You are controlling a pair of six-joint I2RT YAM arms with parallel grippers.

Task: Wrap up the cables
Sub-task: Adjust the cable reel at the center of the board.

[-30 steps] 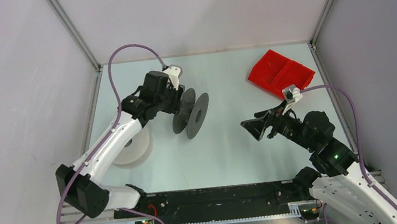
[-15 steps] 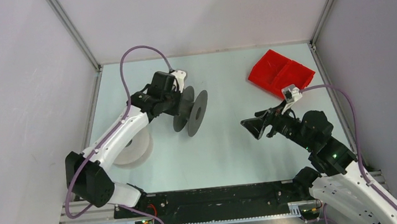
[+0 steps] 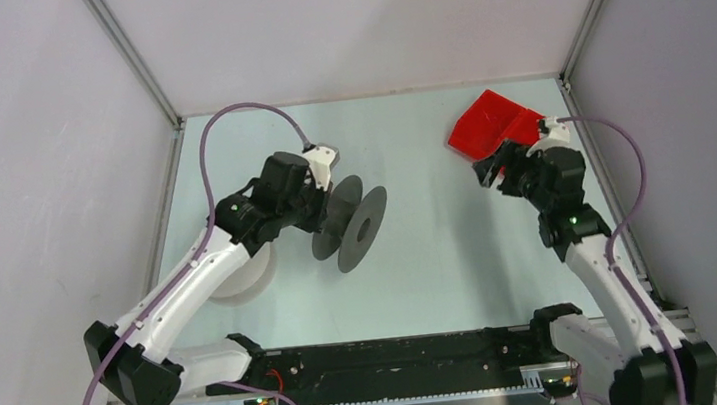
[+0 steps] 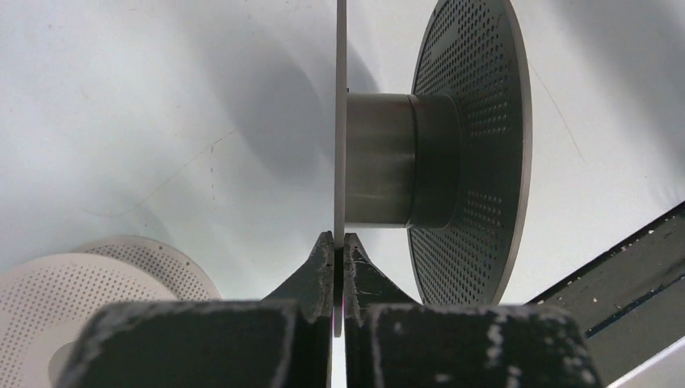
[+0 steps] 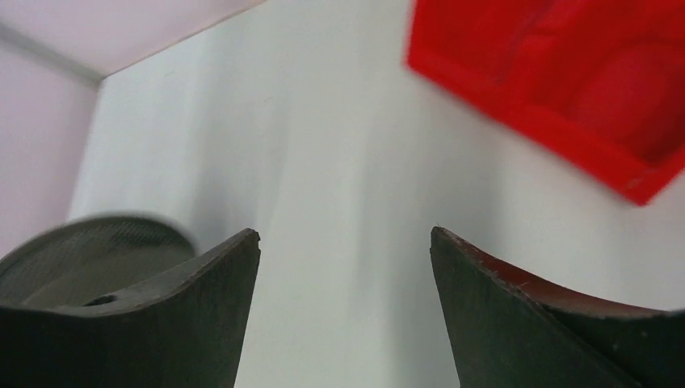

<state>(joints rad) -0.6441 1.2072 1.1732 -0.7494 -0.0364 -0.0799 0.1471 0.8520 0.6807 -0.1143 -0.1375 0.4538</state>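
left hand pinches dark grey spool flange.

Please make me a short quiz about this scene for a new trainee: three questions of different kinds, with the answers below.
1. True or false: the left gripper is shut on a flange of the grey spool.
2. Fill in the missing word: the white spool lies ___ on the table.
3. Which thing is nearest to the open right gripper?
A. grey spool
B. white spool
C. red tray

Key: 1 true; 2 flat; 3 C.
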